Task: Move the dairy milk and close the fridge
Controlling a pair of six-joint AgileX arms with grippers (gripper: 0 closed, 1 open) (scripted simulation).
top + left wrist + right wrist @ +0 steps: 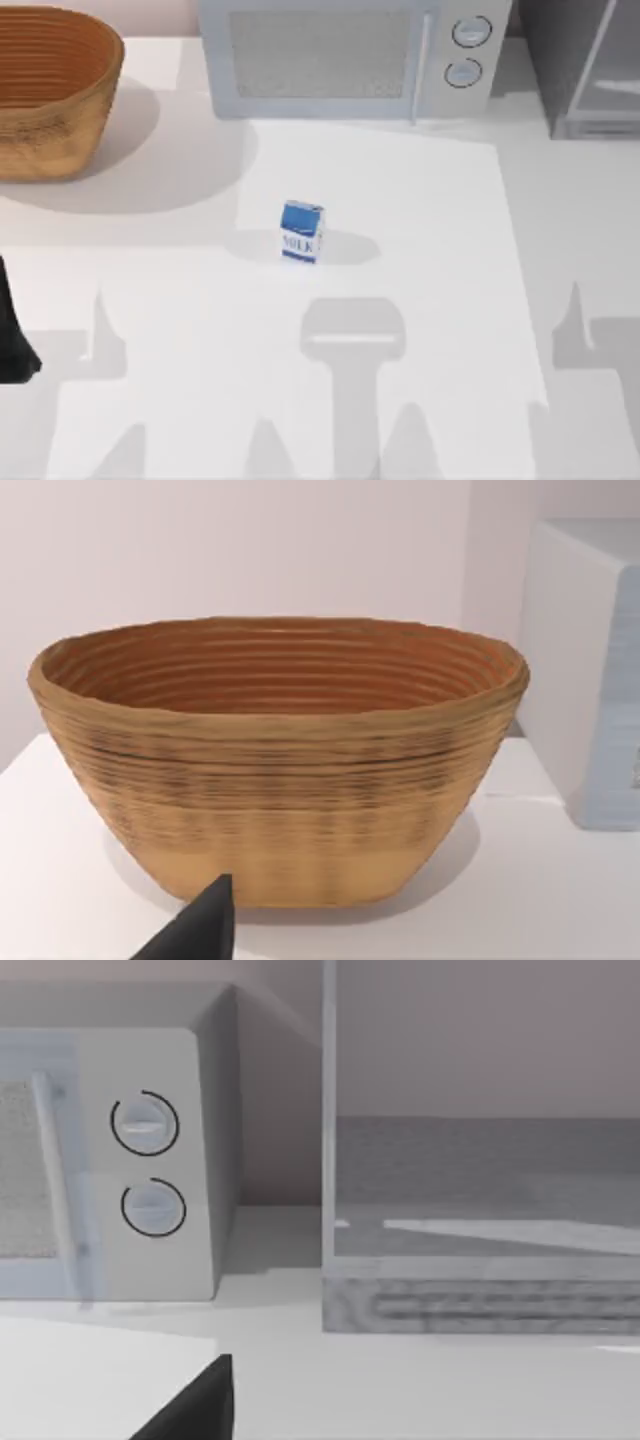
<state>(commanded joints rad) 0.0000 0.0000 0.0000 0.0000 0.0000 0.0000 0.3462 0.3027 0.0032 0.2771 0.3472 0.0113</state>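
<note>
The dairy milk (pixel 301 232), a small blue and white carton, stands upright near the middle of the table with nothing touching it. The fridge (pixel 560 60) is the dark grey cabinet at the back right corner, cut off by the picture's edge. Its pale-framed translucent door (pixel 600 55) slants across its front. The right wrist view faces the fridge (pixel 480 1300) from low over the table, with a dark part of my right gripper (pixel 195 1405) at the edge. My left arm (pixel 12 340) sits at the table's left edge, far from the carton, and a dark part of my left gripper (pixel 200 925) points at the basket.
A large woven basket (pixel 50 90) stands at the back left, close in front of the left wrist camera (pixel 280 770). A light grey microwave (pixel 350 55) with two round knobs (pixel 148 1165) sits at the back centre, just left of the fridge.
</note>
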